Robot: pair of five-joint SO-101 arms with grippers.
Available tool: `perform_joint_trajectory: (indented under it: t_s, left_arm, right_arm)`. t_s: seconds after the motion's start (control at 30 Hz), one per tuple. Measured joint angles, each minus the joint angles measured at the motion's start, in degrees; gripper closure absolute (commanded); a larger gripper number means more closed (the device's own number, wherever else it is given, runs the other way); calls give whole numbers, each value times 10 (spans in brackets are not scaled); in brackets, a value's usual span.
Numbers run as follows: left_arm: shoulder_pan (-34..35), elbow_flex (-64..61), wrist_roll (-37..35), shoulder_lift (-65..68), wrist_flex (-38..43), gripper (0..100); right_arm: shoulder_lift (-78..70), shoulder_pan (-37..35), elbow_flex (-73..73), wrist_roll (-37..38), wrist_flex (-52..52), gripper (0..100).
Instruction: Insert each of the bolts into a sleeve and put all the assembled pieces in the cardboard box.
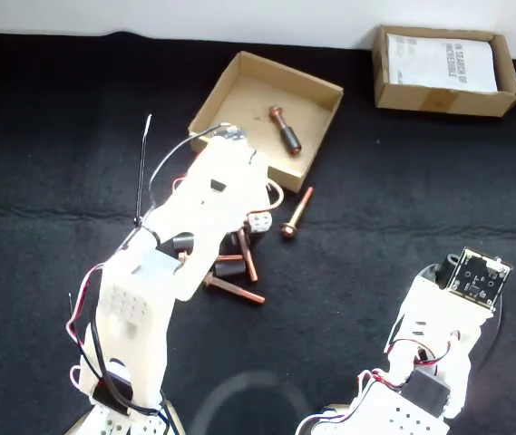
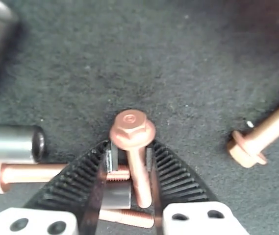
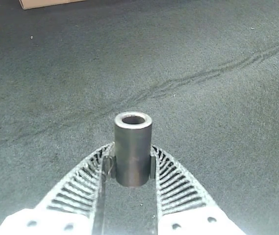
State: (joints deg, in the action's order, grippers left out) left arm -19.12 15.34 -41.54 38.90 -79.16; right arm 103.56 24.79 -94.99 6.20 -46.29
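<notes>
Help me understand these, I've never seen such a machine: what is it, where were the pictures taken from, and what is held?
Two small white robot arms stand at a table under black cloth. One picture looks down from above; the other two come from cameras on the arms' wrists. The left gripper is closing on a copper bolt, among loose bolts and sleeves. The right gripper is shut on a grey sleeve. One assembled piece lies in the cardboard box.
</notes>
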Motion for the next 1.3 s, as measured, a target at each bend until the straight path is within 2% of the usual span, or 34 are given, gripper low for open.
perform_joint_trajectory:
  t_s: [0.27, 0.47, 0.6, 0.73, 1.03, 1.3]
  left_arm:
    - [4, 41, -1, 11, -1, 992]
    - [25, 101, 68, 13, 0, 992]
    - [27, 168, 116, 2, -52, 992]
    - [6, 220, 169, -69, -87, 992]
    - [5, 233, 248, -265, -124, 992]
    - [11, 234, 252, -365, -203, 992]
  right_arm:
    - [0, 0, 0, 0, 0, 992]
    - [0, -25, 0, 0, 0, 992]
    - [0, -92, 0, 0, 8, 992]
    - [0, -180, 0, 0, 22, 992]
    - [0, -378, 0, 0, 73, 992]
    - [0, -453, 0, -2, 125, 992]
